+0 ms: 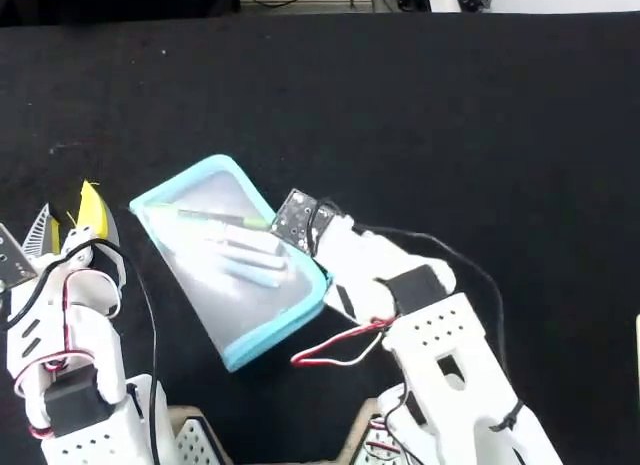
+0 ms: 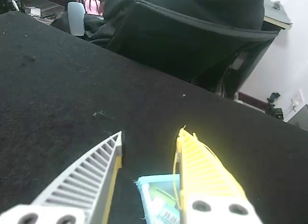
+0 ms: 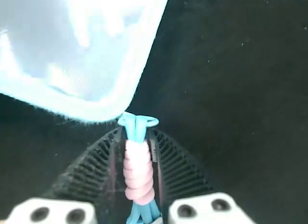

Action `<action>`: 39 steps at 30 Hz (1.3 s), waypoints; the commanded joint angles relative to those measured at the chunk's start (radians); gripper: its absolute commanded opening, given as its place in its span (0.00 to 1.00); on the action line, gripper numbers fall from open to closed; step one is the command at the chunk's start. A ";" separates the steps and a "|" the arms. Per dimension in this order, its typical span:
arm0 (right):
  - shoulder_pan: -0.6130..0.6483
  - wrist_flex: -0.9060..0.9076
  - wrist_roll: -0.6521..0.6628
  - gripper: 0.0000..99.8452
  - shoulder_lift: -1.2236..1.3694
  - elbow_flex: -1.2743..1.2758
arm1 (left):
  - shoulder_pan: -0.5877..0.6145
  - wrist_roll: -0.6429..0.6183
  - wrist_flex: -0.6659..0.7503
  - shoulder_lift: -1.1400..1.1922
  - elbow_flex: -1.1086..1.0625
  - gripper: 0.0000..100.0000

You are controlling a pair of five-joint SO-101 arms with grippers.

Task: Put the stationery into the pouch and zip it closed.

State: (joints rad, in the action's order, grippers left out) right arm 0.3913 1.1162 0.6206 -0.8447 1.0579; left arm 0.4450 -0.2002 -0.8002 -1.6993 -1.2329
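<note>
My right gripper [image 3: 137, 135] pinches the zipper pull [image 3: 138, 162], the pouch [image 3: 82, 50] just ahead of its fingertips, so I'd drag steadily along the seam while my spread left gripper [image 2: 151, 133] hovers clear of the pouch's left corner.

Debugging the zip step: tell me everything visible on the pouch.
The pouch is a flat rectangle with a see-through face and light-blue fabric edging, lying askew on the black table. Pens show through the face. The right gripper is shut on its zipper pull, a blue cord with a pink wrap, at one corner. How far it is zipped is unclear.
</note>
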 commanded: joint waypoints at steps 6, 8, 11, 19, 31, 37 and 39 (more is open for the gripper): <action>-0.215 -0.095 0.158 0.01 0.071 0.182 | 0.001 -0.011 0.002 -0.008 0.010 0.19; -0.238 -0.095 0.157 0.02 0.140 0.162 | 0.001 -0.011 0.002 -0.008 0.010 0.19; -0.236 -0.095 0.157 0.06 0.260 0.124 | 0.001 -0.011 0.000 -0.008 0.010 0.19; -0.236 -0.176 0.164 0.13 0.535 0.036 | 0.001 -0.011 0.000 -0.008 0.010 0.19; -0.275 -0.028 0.212 0.01 0.440 -0.150 | -0.005 -0.011 0.000 -0.008 0.008 0.19; -0.233 0.157 0.112 0.01 0.124 -0.387 | -0.102 -0.005 0.009 -0.006 -0.030 0.19; -0.195 0.150 0.068 0.01 0.042 -0.412 | -0.140 -0.003 0.009 -0.006 -0.041 0.19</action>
State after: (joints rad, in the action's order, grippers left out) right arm 0.1458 1.2513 0.7480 -0.6529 0.7480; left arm 0.3759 -0.2002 -0.8002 -1.6978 -1.2758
